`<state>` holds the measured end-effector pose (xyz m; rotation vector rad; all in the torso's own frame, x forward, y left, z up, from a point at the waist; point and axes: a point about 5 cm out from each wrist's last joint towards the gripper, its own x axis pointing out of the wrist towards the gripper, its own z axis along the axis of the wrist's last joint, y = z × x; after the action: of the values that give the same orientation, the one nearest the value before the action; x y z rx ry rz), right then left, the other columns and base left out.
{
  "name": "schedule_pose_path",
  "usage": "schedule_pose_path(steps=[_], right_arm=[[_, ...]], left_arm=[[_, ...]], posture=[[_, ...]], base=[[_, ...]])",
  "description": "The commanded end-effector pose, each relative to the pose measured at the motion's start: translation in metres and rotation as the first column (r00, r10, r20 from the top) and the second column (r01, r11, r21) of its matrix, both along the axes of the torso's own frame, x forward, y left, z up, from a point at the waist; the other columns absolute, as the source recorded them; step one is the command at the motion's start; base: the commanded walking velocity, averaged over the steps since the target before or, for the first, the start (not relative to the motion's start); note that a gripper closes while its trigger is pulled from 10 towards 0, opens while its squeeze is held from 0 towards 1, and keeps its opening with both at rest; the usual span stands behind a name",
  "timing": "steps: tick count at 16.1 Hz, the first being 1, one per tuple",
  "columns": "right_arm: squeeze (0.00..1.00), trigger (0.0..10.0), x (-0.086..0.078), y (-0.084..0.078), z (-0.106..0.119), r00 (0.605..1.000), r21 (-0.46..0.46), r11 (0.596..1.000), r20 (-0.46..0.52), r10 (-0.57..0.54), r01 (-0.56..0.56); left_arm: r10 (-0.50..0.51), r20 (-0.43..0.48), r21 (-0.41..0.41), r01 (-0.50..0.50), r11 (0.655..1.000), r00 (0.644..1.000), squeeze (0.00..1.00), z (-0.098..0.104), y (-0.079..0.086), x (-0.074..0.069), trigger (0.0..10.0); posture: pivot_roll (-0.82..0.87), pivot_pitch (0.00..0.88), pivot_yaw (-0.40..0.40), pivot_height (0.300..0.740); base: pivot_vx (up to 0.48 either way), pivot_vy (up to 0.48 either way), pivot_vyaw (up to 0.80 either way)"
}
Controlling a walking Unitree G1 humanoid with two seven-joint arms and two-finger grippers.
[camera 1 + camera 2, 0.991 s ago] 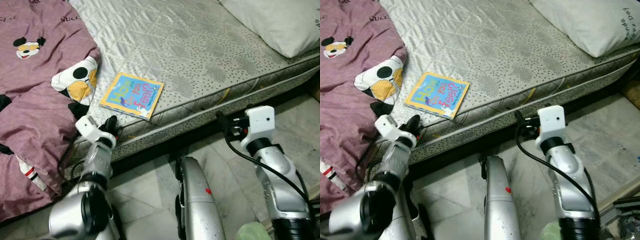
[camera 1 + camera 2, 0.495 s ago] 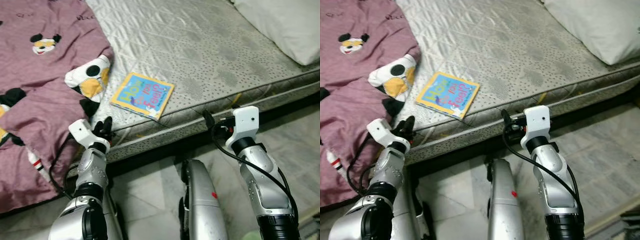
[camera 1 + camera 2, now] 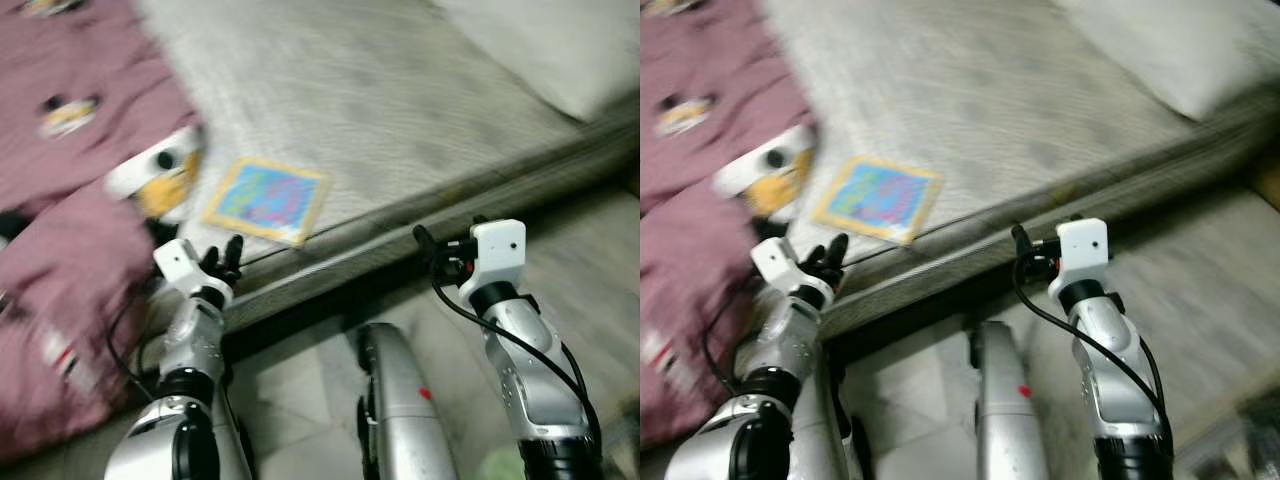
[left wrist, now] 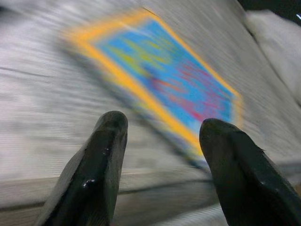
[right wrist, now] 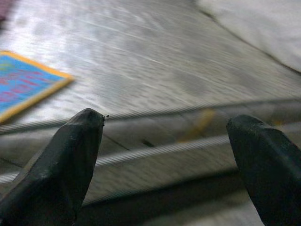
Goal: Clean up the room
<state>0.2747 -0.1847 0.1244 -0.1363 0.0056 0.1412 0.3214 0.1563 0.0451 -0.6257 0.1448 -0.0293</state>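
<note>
A thin blue book with a yellow border (image 3: 265,199) lies flat on the grey mattress (image 3: 400,110), near its front edge. My left gripper (image 3: 222,255) is open just short of the mattress edge, with the book (image 4: 174,84) a little beyond its fingertips (image 4: 110,129). My right gripper (image 3: 432,243) is open and empty at the mattress side, to the right of the book (image 5: 26,84). The head views are blurred by motion.
A purple cartoon-print blanket (image 3: 60,230) hangs over the mattress's left part. A white pillow (image 3: 545,50) lies at the back right. Pale tiled floor (image 3: 590,280) runs below the bed, and my own silver leg (image 3: 395,400) shows low in the middle.
The head camera has shifted and blurred; the scene has slid slightly. Both grippers hold about the same places by the mattress edge. The book has not moved.
</note>
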Motion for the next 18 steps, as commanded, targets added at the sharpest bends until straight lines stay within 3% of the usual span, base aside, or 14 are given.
schedule_pose_path(steps=[1,2,4,5,11,14,18], right_arm=[[0.0,10.0,-0.004,-0.006,0.003,1.0,-0.007,1.0,0.005,-0.011,0.011],[0.0,10.0,-0.009,-0.011,0.004,1.0,-0.019,1.0,0.0,-0.018,0.018],[0.0,10.0,-0.017,-0.018,0.004,0.999,-0.042,0.999,-0.011,-0.03,0.029],[0.0,10.0,-0.02,-0.021,0.004,0.999,-0.046,0.998,-0.015,-0.037,0.037],[0.0,10.0,-0.023,-0.025,0.005,0.999,-0.06,0.997,-0.031,-0.042,0.04],[0.0,10.0,-0.027,-0.032,0.009,0.998,-0.084,0.996,-0.039,-0.045,0.041],[0.0,10.0,-0.027,-0.034,0.01,0.998,-0.098,0.994,-0.051,-0.048,0.043]], left_arm=[[-0.019,-0.018,-0.001,0.019,1.0,1.0,0.03,0.0,-0.006,0.002,10.0],[-0.026,-0.027,-0.013,0.026,1.0,0.999,0.16,0.001,-0.01,0.005,10.0],[-0.023,-0.05,-0.05,0.021,0.999,0.999,0.15,0.001,-0.017,0.009,10.0],[-0.01,-0.07,-0.071,0.005,0.997,0.997,1.0,0.0,-0.021,0.009,10.0],[0.104,-0.11,-0.09,-0.114,0.989,0.988,1.0,-0.011,-0.025,-0.002,10.0],[0.237,-0.195,-0.157,-0.269,0.95,0.952,1.0,-0.02,-0.01,-0.006,10.0],[0.279,-0.194,-0.147,-0.309,0.94,0.941,1.0,-0.021,-0.003,-0.008,10.0]], posture=[[-0.22,0.153,0.003,0.54],[-0.23,0.164,0.001,0.54],[-0.25,0.179,0.002,0.54],[-0.26,0.187,0.003,0.54],[-0.26,0.21,-0.013,0.54],[-0.29,0.229,-0.029,0.54],[-0.29,0.235,-0.041,0.54]], base=[[0.0,0.0,-0.54],[0.0,0.0,0.0],[0.0,0.0,0.0],[0.0,0.0,0.0],[0.0,0.0,0.0],[0.0,0.0,0.0],[0.0,0.0,0.0]])
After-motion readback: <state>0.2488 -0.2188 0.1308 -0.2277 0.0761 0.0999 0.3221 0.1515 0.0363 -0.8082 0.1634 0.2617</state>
